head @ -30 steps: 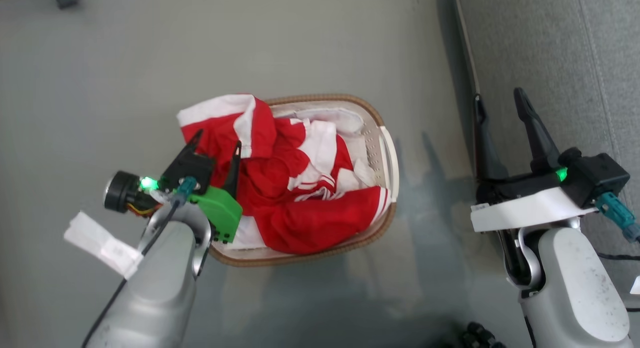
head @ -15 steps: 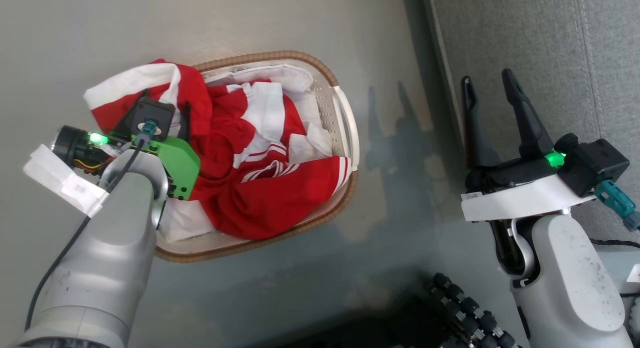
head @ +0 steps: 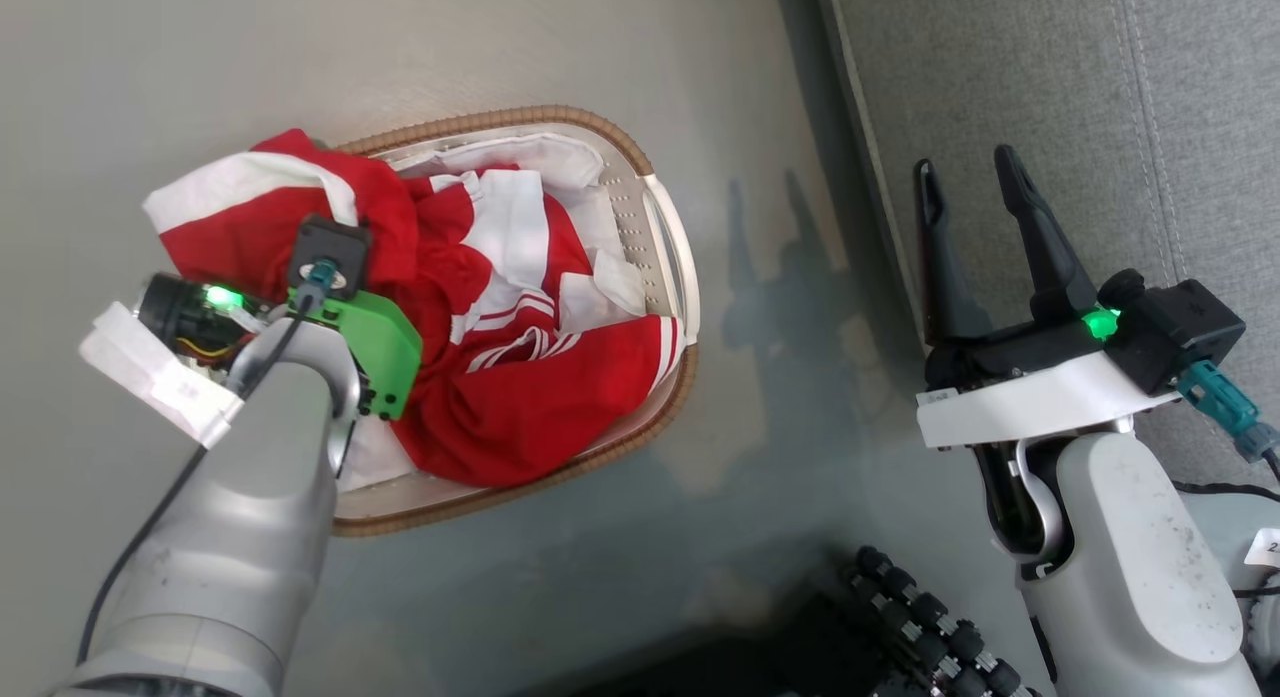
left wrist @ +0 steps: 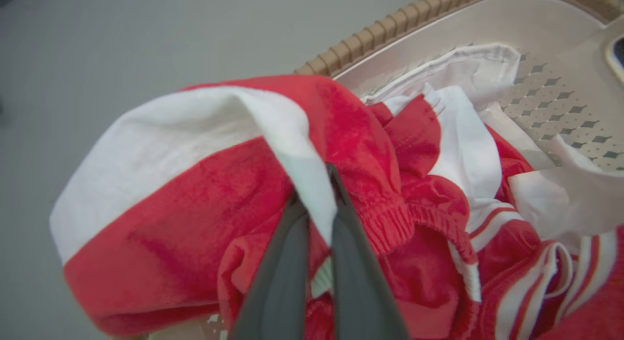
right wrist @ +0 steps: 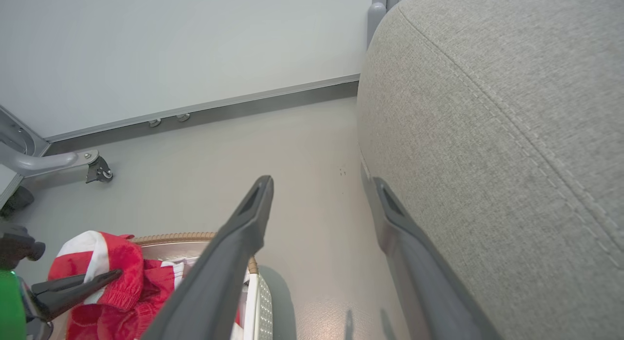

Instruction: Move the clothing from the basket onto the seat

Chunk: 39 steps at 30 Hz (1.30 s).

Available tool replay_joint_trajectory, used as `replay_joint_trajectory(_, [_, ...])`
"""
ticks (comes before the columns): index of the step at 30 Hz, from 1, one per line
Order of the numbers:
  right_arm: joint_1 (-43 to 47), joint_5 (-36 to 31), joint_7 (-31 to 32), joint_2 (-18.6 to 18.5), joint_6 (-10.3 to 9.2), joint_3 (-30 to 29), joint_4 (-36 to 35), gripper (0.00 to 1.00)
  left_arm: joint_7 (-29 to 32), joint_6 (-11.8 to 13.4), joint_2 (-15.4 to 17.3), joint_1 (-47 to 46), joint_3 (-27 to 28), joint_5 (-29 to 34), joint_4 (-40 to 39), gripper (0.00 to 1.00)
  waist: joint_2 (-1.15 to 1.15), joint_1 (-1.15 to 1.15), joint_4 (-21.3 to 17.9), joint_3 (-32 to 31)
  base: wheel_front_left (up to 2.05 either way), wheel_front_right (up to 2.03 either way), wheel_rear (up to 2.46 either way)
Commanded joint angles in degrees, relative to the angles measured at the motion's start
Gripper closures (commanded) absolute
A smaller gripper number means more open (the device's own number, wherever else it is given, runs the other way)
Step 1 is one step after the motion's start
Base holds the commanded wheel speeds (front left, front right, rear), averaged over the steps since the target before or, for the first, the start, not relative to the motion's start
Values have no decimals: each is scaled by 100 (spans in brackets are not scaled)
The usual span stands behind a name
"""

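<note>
While clothing [head: 520,417] fills basket [head: 560,114] | left jaws pinch its fold

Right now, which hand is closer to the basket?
Left. The left hand is over the basket, at its edge, shut on a fold of the clothing. The right hand stands open beside the seat, apart from the basket across bare floor.

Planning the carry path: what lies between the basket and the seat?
Bare grey floor, in the head view; the right gripper hangs open by the seat edge.
</note>
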Motion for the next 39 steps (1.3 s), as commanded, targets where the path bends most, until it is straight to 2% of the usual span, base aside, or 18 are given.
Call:
replay_joint_trajectory(1, [79,-41,-12,-16,-4,-22,54,0,-51,-62,-14,155,-26,-68,-17,100,0,0,107,-206,0,0,0])
replay_joint_trajectory(9, [301,-229,-11,-18,-4,-166,324,0,-100,-389,-135,585,-287,-160,-442,100,0,0,450,-1048,0,0,0])
replay_joint_trajectory(14, [609,-369,-11,-20,-4,-348,520,0,-98,-485,-128,802,-562,-274,-848,100,0,0,758,-1804,0,0,0])
replay_joint_trajectory(19, [1009,-513,-11,-22,-4,-491,673,0,-98,-490,-137,834,-1344,-653,-1203,100,0,0,1031,-2680,0,0,0])
replay_joint_trajectory(26, [1480,-619,-11,-22,-4,-525,778,0,264,-490,345,345,-2690,-1503,-2074,100,0,0,1139,-3675,0,0,0])
replay_joint_trajectory(32, [1725,-676,-11,-20,-4,-505,827,0,797,-485,870,-301,-3700,-2303,-3187,100,0,0,1084,-4132,0,0,0])
replay_joint_trajectory(34, [1769,-687,-11,-20,-4,-489,848,0,977,-480,1099,-590,-3946,-2523,-3491,100,0,0,1062,-4201,0,0,0])
replay_joint_trajectory(39, [1652,-756,-11,-18,-4,-282,813,0,1193,-481,1338,-1149,-4241,-2939,-3898,100,0,0,1009,-4290,0,0,0])
